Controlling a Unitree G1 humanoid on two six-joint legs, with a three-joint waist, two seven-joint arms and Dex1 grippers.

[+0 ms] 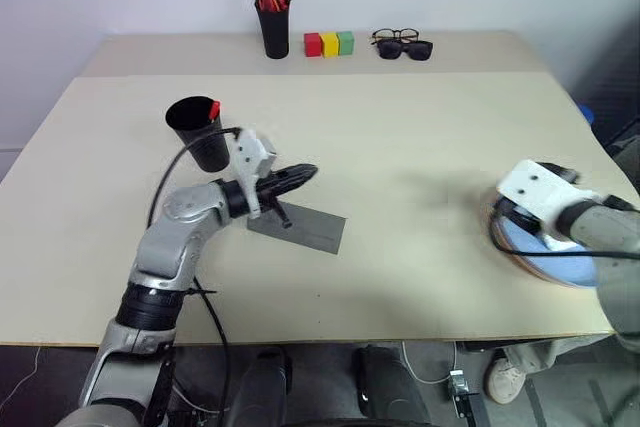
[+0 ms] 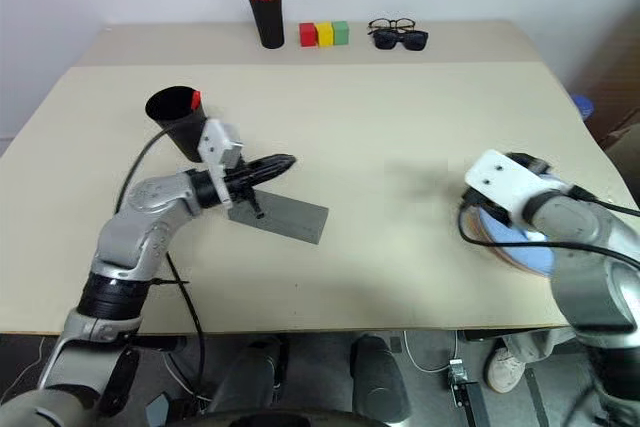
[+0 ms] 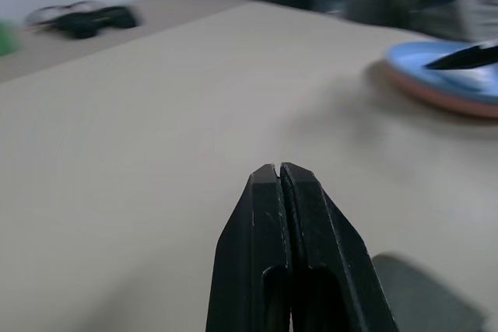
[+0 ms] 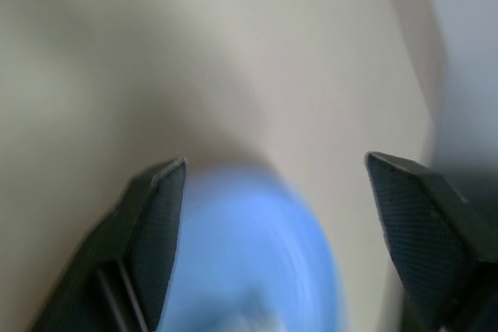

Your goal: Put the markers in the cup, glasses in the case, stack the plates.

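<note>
Plates look stacked, blue on pink, under the wide-open empty right gripper, so next is the glasses, lying crosswise at the worktop's far edge, well past the pinched-shut empty left gripper over the case.

The table is seen from the head by two eye views, looking forward and down, with nearly the same scene shared, slightly offset sideways. The left wrist view is set low and close over the tabletop, facing along its closed fingers toward the stacked plates; the same plates are viewed from just above, between spread fingers, in the right wrist view.
</note>
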